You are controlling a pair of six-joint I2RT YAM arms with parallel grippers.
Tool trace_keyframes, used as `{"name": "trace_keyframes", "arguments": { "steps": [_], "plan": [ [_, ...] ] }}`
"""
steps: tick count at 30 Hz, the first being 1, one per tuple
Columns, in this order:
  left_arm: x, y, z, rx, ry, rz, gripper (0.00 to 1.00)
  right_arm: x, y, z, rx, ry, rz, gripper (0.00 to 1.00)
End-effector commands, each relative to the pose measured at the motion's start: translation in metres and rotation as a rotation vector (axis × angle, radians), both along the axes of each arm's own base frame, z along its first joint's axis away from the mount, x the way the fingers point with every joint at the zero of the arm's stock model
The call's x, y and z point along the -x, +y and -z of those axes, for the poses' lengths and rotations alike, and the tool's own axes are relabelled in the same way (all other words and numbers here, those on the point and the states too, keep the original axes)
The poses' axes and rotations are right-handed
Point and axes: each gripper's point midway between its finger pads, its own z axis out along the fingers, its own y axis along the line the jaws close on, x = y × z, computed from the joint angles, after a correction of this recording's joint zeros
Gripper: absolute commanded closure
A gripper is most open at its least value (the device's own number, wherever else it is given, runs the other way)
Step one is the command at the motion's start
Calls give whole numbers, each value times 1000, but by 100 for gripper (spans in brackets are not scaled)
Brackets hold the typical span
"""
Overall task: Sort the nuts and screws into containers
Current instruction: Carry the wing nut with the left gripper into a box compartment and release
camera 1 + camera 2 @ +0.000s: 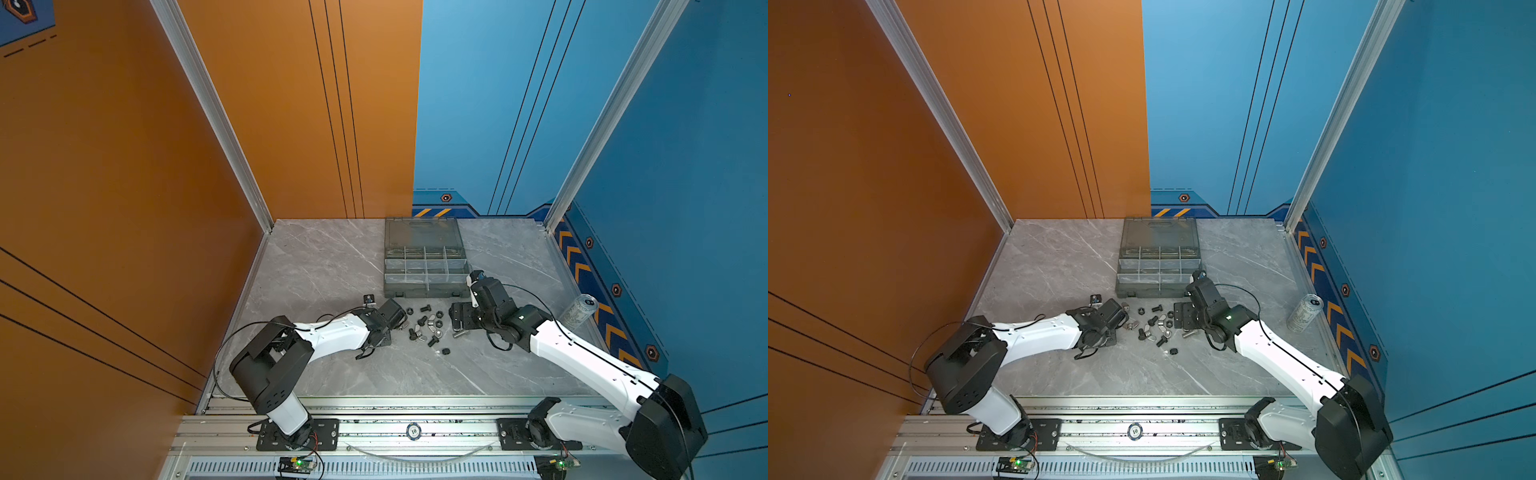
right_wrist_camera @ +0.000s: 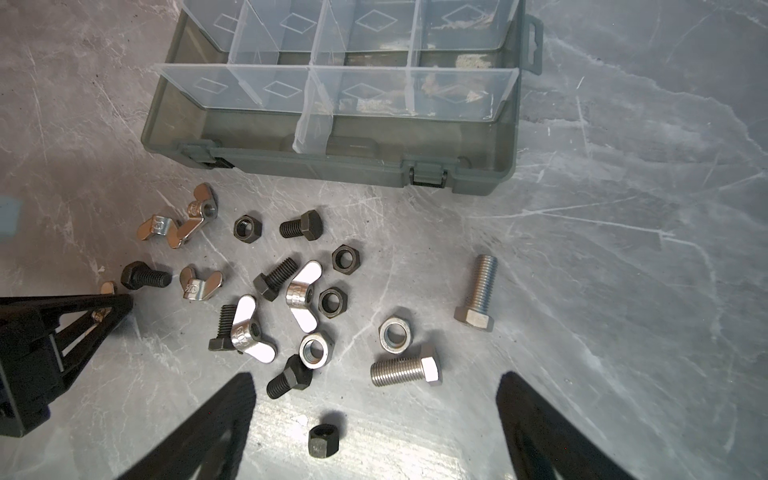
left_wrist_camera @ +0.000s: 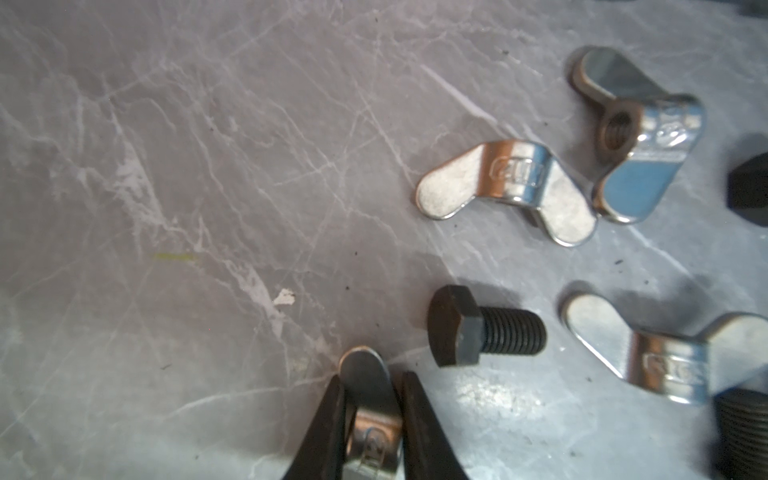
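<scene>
Left gripper [image 3: 371, 376] pinched a silver wing nut [image 3: 370, 419] tight, at nine o'clock of the scattered screws [image 2: 301, 224] and nuts [image 2: 247, 228]. Right gripper [image 2: 374, 377] hung wide open, empty, at their three o'clock. They lay on the marble table [image 2: 623, 249], six o'clock from the organizer box [image 2: 332, 166].

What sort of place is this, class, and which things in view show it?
Probably a robot test cell: two white-and-black arms bolted to a silver aluminium rail, printed orange and blue wall panels, and a smoky grey plastic organizer box beside loose screws and nuts.
</scene>
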Motion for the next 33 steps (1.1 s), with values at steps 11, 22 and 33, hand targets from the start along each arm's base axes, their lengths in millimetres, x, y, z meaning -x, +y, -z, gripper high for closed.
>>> {"name": "trace_keyframes", "arguments": {
  "steps": [11,22,33],
  "plan": [
    [-32,-11,-92,96,-117,98,100,7,-13,-20,-4,-35,39,7],
    [-148,-17,-189,222,-389,57,100,9,-20,-17,-7,-27,64,7],
    [-255,-81,-130,244,-372,88,100,11,-29,-22,-18,-23,93,7]
  ]
}}
